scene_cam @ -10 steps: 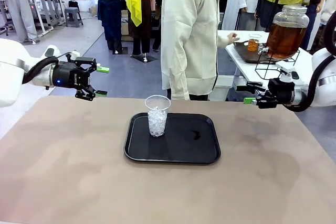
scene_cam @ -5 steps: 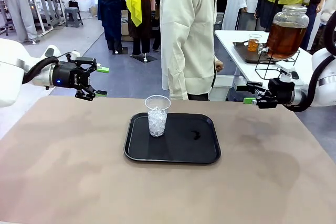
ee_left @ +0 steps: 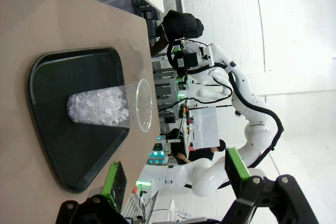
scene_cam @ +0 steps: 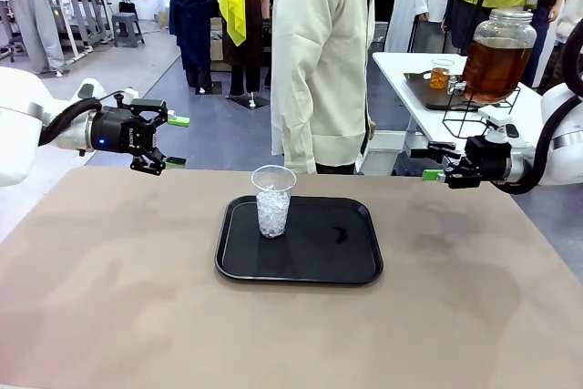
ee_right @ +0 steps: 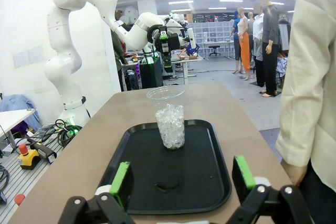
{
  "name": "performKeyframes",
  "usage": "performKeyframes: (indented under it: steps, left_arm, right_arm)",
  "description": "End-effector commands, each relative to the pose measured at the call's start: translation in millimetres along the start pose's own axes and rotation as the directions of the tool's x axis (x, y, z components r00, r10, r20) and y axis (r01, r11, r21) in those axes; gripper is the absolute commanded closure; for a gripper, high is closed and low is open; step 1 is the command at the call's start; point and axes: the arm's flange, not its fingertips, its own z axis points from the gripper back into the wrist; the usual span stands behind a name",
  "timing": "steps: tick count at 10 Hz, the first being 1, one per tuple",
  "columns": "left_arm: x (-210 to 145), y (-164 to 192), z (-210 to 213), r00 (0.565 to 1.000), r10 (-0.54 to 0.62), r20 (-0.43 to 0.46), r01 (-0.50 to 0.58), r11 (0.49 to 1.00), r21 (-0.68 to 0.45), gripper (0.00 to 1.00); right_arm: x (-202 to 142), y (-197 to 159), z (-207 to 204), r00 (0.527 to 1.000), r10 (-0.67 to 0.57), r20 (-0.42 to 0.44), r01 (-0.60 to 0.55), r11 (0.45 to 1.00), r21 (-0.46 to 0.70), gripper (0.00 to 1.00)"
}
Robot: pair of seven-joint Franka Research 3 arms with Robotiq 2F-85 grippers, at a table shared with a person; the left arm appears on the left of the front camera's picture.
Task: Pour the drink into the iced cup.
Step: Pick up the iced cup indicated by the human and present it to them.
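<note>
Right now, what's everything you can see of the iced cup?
The iced cup is clear and looks like thin plastic. It is tapered, widest at its open rim. It stands upright on the left half of the black tray in the front view. Ice chunks fill most of it, with no tea-coloured liquid visible inside. Only the tray touches it.

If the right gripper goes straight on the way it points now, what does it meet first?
Most likely the iced cup, standing straight ahead of the right gripper; its height is unclear.
</note>
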Motion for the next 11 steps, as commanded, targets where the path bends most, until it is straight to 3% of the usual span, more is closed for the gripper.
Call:
performKeyframes:
  steps: [1, 11]
  left_arm:
    - [0.0, -1.2, 0.4, 1.0, -0.003, 0.001, 0.003, 1.0, 0.001, 0.0]
    - [0.0, -1.2, 0.4, 1.0, -0.003, 0.001, 0.003, 1.0, 0.001, 0.0]
  right_arm:
    - [4.0, 0.3, -1.7, 1.0, 0.006, -0.003, -0.006, 1.0, 0.001, 0.0]
    - [4.0, 0.3, -1.7, 1.0, 0.006, -0.003, -0.006, 1.0, 0.001, 0.0]
